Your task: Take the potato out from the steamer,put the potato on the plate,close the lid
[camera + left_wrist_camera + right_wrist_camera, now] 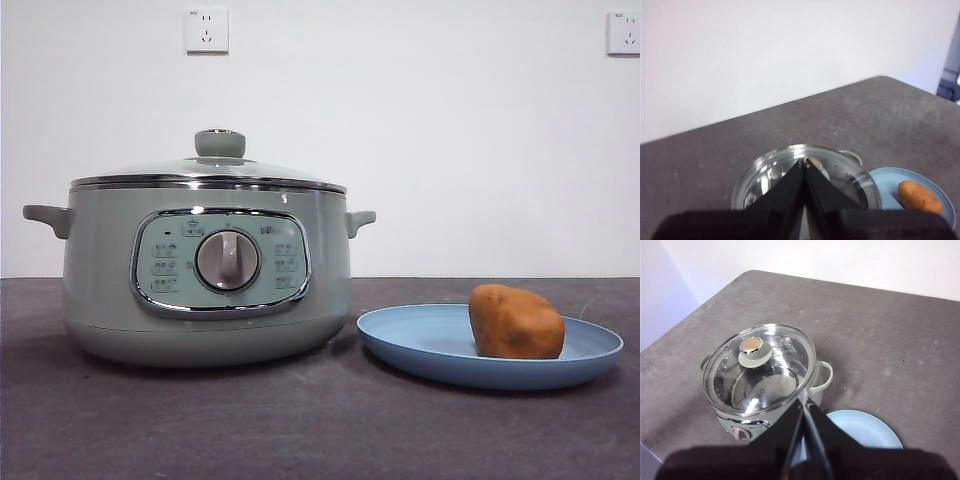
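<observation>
Lid (214, 168): sitting closed on the steamer (205, 272).
Potato (515, 322): lying on the plate (420, 340).
Left gripper (805, 162): hovering above, jaws pressed together, empty.
Right gripper (805, 401): likewise.
Wall sockets (206, 30): sitting behind.

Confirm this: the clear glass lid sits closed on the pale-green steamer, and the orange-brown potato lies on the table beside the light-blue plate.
Not quite. The orange-brown potato lies on the light-blue plate, not beside it, as the front view shows. The clear glass lid does sit closed on the pale-green steamer.

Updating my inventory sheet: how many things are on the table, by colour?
Pale green: 1, round electric steamer
Clear glass: 1, domed chrome-rimmed lid
Light blue: 1, shallow round plate
Orange-brown: 1, lumpy potato
Total: 4
</observation>
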Controlling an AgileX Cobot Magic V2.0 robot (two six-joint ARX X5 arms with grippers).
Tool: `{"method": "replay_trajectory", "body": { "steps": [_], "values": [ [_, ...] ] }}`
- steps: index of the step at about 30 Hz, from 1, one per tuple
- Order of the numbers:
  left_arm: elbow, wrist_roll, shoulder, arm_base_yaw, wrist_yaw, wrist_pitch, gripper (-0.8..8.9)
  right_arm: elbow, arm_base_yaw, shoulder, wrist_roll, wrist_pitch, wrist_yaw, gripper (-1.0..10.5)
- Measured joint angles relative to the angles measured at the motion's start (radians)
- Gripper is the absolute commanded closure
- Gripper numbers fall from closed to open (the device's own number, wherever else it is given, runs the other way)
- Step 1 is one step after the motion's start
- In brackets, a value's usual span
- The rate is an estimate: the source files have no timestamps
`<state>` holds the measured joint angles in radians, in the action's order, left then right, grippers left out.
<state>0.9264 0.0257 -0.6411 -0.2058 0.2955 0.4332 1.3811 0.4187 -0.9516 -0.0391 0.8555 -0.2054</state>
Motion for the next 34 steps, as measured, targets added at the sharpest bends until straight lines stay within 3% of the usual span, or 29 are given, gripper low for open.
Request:
{"method": "replay_trajectory", "body": {
  "steps": [7, 14, 21, 34],
  "values": [
    [-0.431, -0.102, 0.233, 0.046, -0.002, -0.314, 8.17, 0.0, 0.0, 0.0, 0.0, 0.0, 0.0, 9.5],
    [-0.74, -0.18, 0.422, 0.066, -0.031, -0.473, 8.17, 0.0, 0.0, 0.0, 0.0, 0.0, 0.0, 9.5],
    [-0.91, -0.253, 0.537, 0.067, -0.151, -0.496, 8.17, 0.0, 0.0, 0.0, 0.0, 0.0, 0.0, 9.5],
    [-0.909, -0.282, 0.587, 0.068, -0.24, -0.288, 8.17, 0.0, 0.0, 0.0, 0.0, 0.0, 0.0, 9.5]
  ]
}}
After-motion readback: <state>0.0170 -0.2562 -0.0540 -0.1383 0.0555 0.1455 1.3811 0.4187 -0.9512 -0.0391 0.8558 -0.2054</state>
